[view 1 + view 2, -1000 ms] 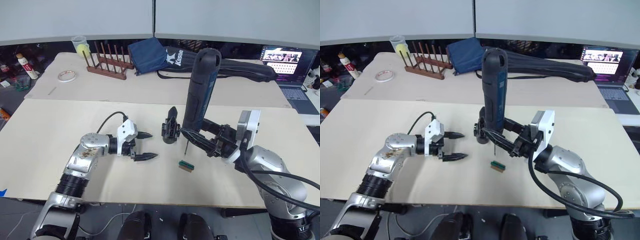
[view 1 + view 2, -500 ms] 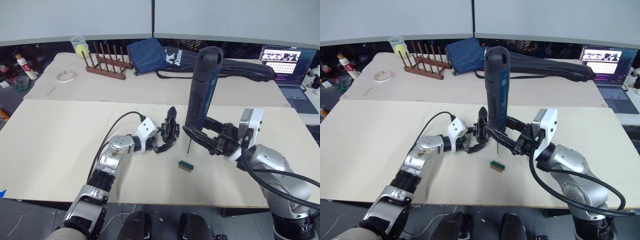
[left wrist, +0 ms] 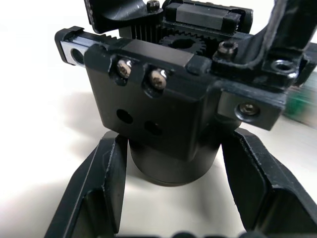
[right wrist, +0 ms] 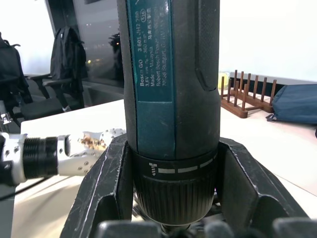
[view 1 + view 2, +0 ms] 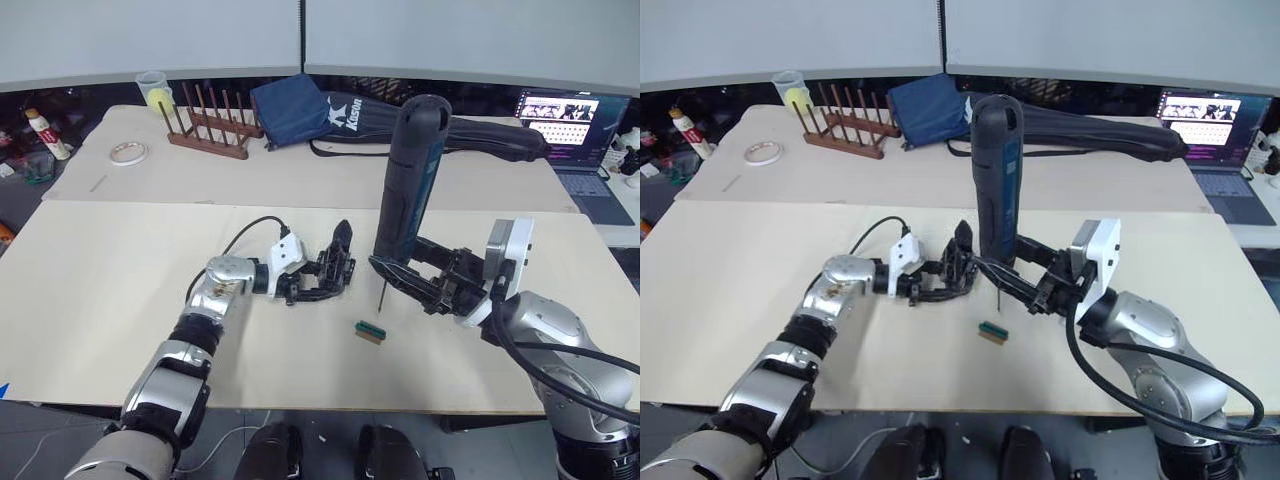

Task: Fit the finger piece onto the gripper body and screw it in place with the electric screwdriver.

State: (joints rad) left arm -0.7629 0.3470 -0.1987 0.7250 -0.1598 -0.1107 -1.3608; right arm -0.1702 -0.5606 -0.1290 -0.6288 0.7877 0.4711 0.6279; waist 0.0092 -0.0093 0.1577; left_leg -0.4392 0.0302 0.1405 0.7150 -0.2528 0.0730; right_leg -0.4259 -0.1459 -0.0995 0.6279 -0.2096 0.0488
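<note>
The gripper body (image 5: 338,264), a chunky black block with one pointed finger sticking up, stands mid-table. My left gripper (image 5: 328,284) lies low on the table and is shut on its round base (image 3: 171,166), one finger (image 3: 106,193) against each side. Gears and screws show on the block's upper part (image 3: 163,64). My right gripper (image 5: 392,268) is shut on the electric screwdriver (image 5: 408,180), held upright just right of the body. Its thin bit (image 5: 379,293) hangs just above the table. The collar (image 4: 173,173) sits between the fingers. The finger piece is set on the gripper body.
A small green block (image 5: 371,332) lies in front of the bit. On the far table are a wooden rack (image 5: 212,128), a blue bag (image 5: 295,108), a long black bag (image 5: 470,135), a tape roll (image 5: 125,152), a cup (image 5: 155,90) and a laptop (image 5: 565,120).
My left gripper moved right from open table to the gripper body and closed around its base. The right gripper and screwdriver have hardly moved.
</note>
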